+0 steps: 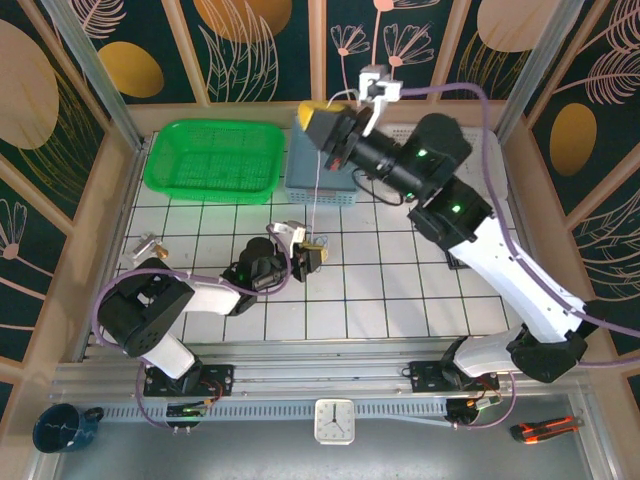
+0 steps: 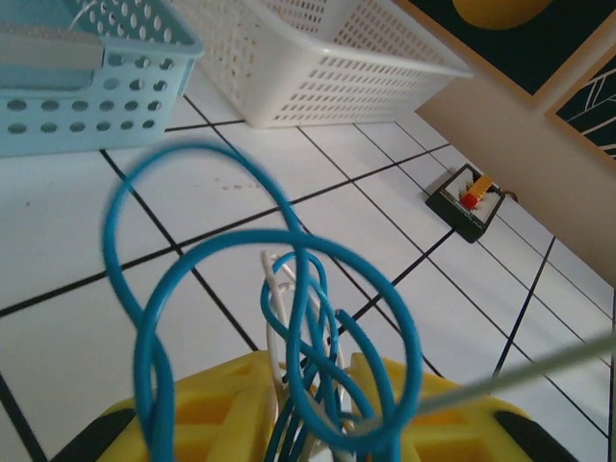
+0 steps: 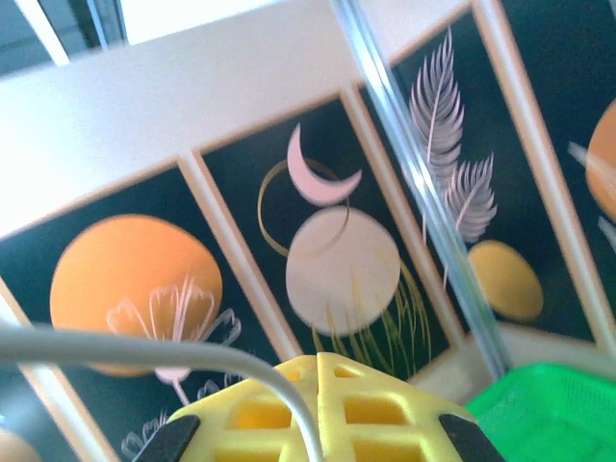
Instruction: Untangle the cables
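Green plastic forms the basket (image 1: 210, 155) at the far left, its lattice floor showing all over. Right of it, near the middle of the tiled table (image 1: 400, 300), the left gripper (image 1: 312, 255) lies low with the cables (image 2: 306, 327) bunched between its yellow fingers (image 2: 217, 409). The fingers stand close on either side and the strands fill the gap, though I cannot tell whether they truly pinch. The blue cable (image 2: 192, 151) rises out of that gap in several overlapping loops. The white cable (image 1: 318, 195) runs taut from the same bunch up and away to the far side. Just beyond stands a pale blue basket (image 1: 320, 180), its contents hidden or too unclear to name, and beside it on the right a white basket (image 2: 318, 67) whose inside I cannot make out. The right gripper (image 1: 320, 120) hangs raised over the blue basket, pressed closed on the white cable, which leaves between its yellow tips in the wrist view. Farther right a small black tray (image 2: 469, 200) with orange and red parts sits on the tiles. Counted: three baskets, one tray, two grippers, two cable colours seen.
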`<move>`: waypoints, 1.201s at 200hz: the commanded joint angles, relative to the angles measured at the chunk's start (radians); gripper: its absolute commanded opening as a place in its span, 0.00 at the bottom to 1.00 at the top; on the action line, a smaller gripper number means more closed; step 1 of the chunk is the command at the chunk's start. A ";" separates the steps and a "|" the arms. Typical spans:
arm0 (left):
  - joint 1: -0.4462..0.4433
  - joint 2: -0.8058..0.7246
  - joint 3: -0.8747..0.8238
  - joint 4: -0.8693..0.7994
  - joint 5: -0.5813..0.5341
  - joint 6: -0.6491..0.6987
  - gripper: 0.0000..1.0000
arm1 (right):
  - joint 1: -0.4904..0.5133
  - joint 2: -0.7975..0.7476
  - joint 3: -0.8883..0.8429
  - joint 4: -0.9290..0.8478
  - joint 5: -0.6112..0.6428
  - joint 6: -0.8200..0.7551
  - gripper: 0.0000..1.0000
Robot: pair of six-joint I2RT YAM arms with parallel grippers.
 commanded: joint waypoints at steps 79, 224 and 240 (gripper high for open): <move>-0.005 0.008 -0.079 0.032 -0.003 -0.027 0.19 | -0.235 -0.040 0.165 0.200 -0.057 0.123 0.00; -0.006 -0.001 -0.110 -0.010 -0.036 -0.013 0.00 | -0.533 0.174 0.665 0.077 -0.155 0.266 0.00; -0.005 0.001 -0.115 -0.014 -0.039 -0.011 0.00 | -0.592 0.186 0.698 0.092 -0.165 0.307 0.00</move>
